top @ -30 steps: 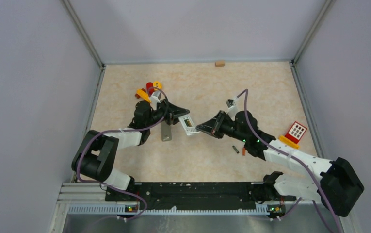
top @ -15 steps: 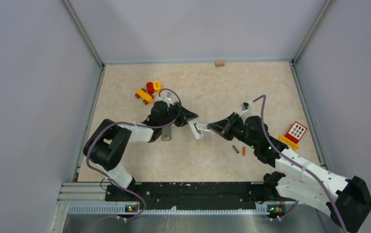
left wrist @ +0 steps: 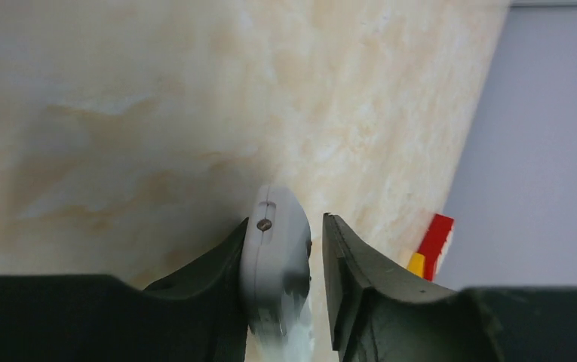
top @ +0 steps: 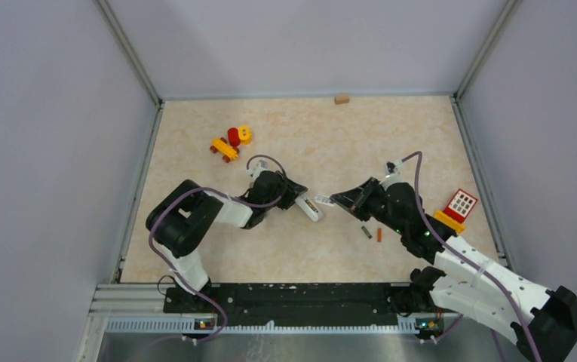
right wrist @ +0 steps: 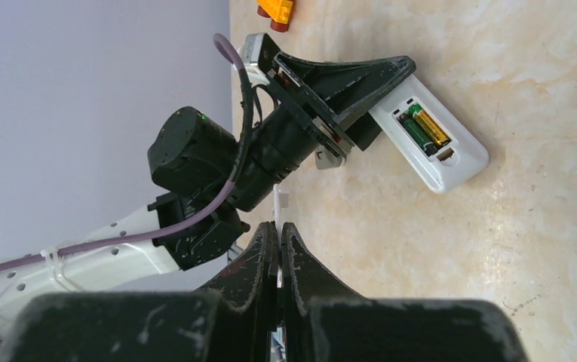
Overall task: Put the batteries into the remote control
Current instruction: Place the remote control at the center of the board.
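Observation:
The white remote control (top: 312, 208) lies back-up at mid-table, its compartment open. In the right wrist view the remote control (right wrist: 451, 162) holds two batteries side by side, a dark green one (right wrist: 415, 133) and an orange one (right wrist: 431, 127). My left gripper (top: 298, 198) is opening around the remote's near end. From its own wrist, the left gripper (left wrist: 286, 220) has one finger flat along the remote control (left wrist: 274, 249), with a sliver of gap at the other tip. My right gripper (top: 336, 199) (right wrist: 277, 225) is shut on a thin white cover plate (right wrist: 277, 202), just right of the remote. Two loose batteries, a dark one (top: 366, 231) and an orange one (top: 379, 234), lie below the right gripper.
A red and yellow toy cluster (top: 231, 142) sits at the back left. A red-yellow window block (top: 458, 204) stands near the right wall. A small tan block (top: 341, 98) lies against the back wall. Grey walls close in three sides.
My left arm has carried the remote to the right and nearer, down to the middle of the table. The right gripper has backed off to the right, still shut on the cover plate.

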